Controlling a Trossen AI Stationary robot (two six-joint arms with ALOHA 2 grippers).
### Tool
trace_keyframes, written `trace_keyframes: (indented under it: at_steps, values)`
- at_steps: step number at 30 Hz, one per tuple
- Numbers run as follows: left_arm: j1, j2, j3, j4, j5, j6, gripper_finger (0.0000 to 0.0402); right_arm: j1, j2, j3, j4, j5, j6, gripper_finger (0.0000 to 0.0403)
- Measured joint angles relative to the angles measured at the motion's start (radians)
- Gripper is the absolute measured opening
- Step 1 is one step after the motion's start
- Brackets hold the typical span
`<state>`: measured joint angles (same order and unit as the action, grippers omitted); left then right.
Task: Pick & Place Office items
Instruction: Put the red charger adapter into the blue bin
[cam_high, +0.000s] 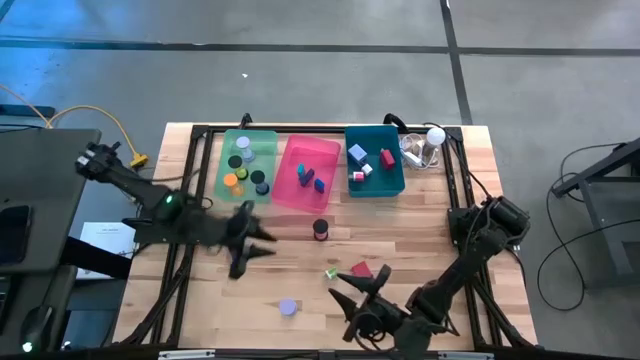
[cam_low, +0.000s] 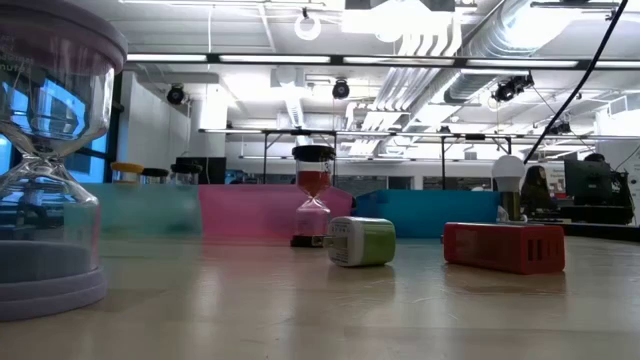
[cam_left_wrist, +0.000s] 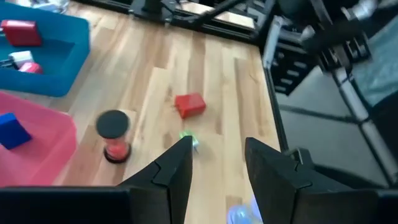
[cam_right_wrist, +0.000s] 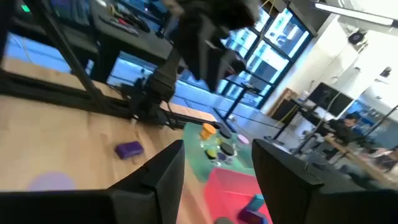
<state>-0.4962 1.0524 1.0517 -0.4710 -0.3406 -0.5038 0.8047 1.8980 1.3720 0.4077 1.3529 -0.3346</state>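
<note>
Sorting is partway through, judging by the layout: the green plastic bin (cam_high: 247, 165), the pink plastic bin (cam_high: 306, 173) and the teal plastic bin (cam_high: 373, 160) each hold several small pieces, while 5 office items lie loose on the wooden table (cam_high: 420, 235).

The left gripper (cam_high: 262, 243) hangs over the table with its 2 dark fingers (cam_left_wrist: 176, 168) spread and nothing between them. Ahead of it, in its wrist view, stand the small hourglass with a black cap and red sand (cam_left_wrist: 114, 135), the red rectangular block (cam_left_wrist: 189, 104) beyond that, and the little green-and-white block (cam_left_wrist: 188, 139) close in front of the fingertips. The hourglass with lavender caps sits nearer the table's front edge, between the 2 grippers.

The right gripper (cam_high: 360, 288) is raised over the front of the table, fingers apart and empty (the red block lies well below its tips, the green one a little further off).

This looks like the approach step — neither arm has picked anything. The next move probably calls for the left gripper to drop over the green block or the hourglass, centre the fingers on either side, then close.
</note>
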Motion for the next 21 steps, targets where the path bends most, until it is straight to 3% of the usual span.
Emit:
trace_keyframes:
  at_steps: [4, 9, 15, 21]
  values:
    - [-0.172, 0.015, 0.0, 0.002, -0.139, -0.036, 0.0143, 0.027, 0.0, 0.0, 0.014, 0.009, 0.047, 0.0176]
    - [-0.306, 0.024, 0.0, 0.001, -0.241, -0.075, 0.0143, 0.045, 0.0, 0.0, 0.078, 0.068, 0.078, 0.0179]
    - [-0.39, 0.024, 0.0, -0.003, -0.328, -0.097, 0.0143, 0.059, -0.002, 0.0, 0.177, 0.216, 0.078, 0.0229]
    - [-0.414, 0.024, 0.0, -0.032, -0.374, -0.11, 0.0143, 0.06, -0.002, 0.0, 0.189, 0.214, 0.074, 0.0276]
